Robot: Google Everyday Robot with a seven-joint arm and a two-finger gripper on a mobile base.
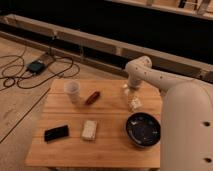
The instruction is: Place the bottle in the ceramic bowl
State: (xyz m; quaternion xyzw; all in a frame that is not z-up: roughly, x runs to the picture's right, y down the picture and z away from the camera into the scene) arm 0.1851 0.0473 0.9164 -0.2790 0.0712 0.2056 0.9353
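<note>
A: What kind of room is this?
B: A dim one in warm light. A light wooden plank worktop [112,117] stands on a tan floor [17,117].
A: What lies behind it?
B: A dark wall [125,22], with a pale low ledge [85,42] running slantwise along its foot.
A: Anything on the floor?
B: To the left, black cables [17,75] loop near a small dark box [36,66].

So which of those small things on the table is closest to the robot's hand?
The whitish bottle, directly below the hand at the table's far right. The cup, red item, pale block and black slab all lie well off to the left.
</note>
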